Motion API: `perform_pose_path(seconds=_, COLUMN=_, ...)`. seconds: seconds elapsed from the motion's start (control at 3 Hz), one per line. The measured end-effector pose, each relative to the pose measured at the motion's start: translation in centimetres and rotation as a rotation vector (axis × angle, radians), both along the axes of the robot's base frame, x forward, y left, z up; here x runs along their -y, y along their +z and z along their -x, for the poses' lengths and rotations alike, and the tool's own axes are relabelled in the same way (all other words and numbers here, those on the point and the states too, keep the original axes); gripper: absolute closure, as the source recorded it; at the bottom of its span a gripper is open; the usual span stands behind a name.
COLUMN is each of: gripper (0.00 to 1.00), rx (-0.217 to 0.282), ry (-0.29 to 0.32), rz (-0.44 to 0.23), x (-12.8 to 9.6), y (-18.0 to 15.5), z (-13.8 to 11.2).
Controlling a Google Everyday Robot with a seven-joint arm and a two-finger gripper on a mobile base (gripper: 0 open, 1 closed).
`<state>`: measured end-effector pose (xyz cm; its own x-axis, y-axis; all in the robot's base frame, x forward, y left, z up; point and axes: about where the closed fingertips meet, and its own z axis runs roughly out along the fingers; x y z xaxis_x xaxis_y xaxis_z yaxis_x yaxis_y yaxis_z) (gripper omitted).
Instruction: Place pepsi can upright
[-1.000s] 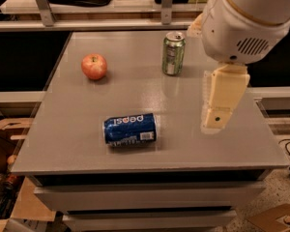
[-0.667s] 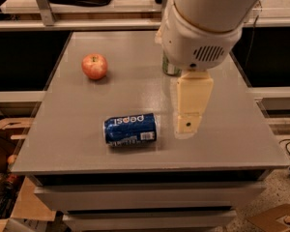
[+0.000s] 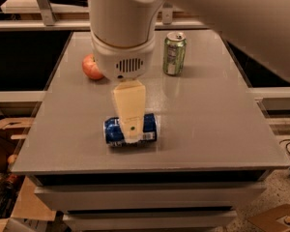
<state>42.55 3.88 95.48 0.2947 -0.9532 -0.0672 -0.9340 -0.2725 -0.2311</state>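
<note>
The blue pepsi can (image 3: 148, 127) lies on its side near the front of the grey table (image 3: 208, 124), left of centre. My gripper (image 3: 131, 128) hangs straight over the can's middle, its cream finger covering the centre of the can. The large white arm housing (image 3: 122, 37) sits above it and hides part of the table behind.
A green can (image 3: 174, 53) stands upright at the back, right of the arm. A red apple (image 3: 91, 67) lies at the back left, half hidden by the arm. The table's front edge is close below the can. Cardboard boxes lie on the floor.
The arm has swung from the table's right side leftward, and the gripper now sits over the pepsi can. The can, apple and green can have not moved.
</note>
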Motion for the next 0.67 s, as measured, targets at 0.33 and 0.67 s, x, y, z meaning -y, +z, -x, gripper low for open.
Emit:
perform_pose_path(seconds=0.33, gripper=0.00, rx=-0.055, ry=-0.036, rz=0.035, x=-2.5, y=-2.4, z=-1.3)
perform_pose_path(seconds=0.67, gripper=0.00, rx=-0.112, ry=-0.131, rz=0.043, x=-3.8, y=-5.2, z=-2.3)
